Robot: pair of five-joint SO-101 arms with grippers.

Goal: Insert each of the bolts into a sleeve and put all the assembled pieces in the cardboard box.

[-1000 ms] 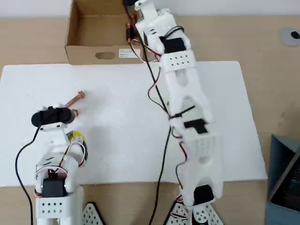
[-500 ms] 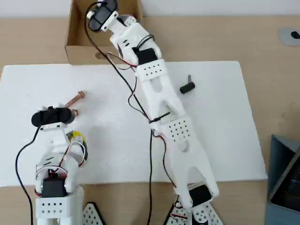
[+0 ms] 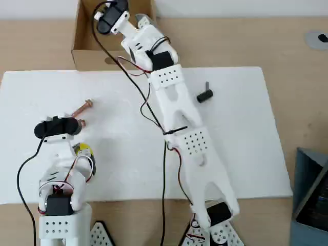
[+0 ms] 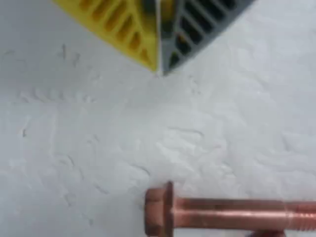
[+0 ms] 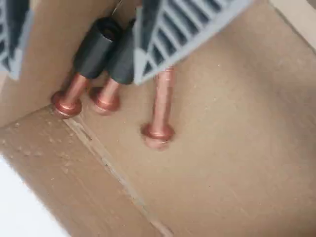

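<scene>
My right arm stretches across the mat, and its gripper hangs open inside the cardboard box. In the right wrist view the open gripper is over two copper bolts in black sleeves that lie side by side against the box wall. A third bolt lies beside them, its upper part hidden behind a grey finger. My left gripper is shut on nothing, just above the mat near a bare copper bolt. That bolt lies at the mat's left. A loose black sleeve rests on the mat's right.
The white mat covers most of the wooden table. A grey bin stands at the right edge. Black and red cables trail along the right arm across the mat's middle.
My right arm has swung left, carrying its gripper from the box's right edge to inside the box and uncovering the black sleeve on the mat. The left arm has not moved.
</scene>
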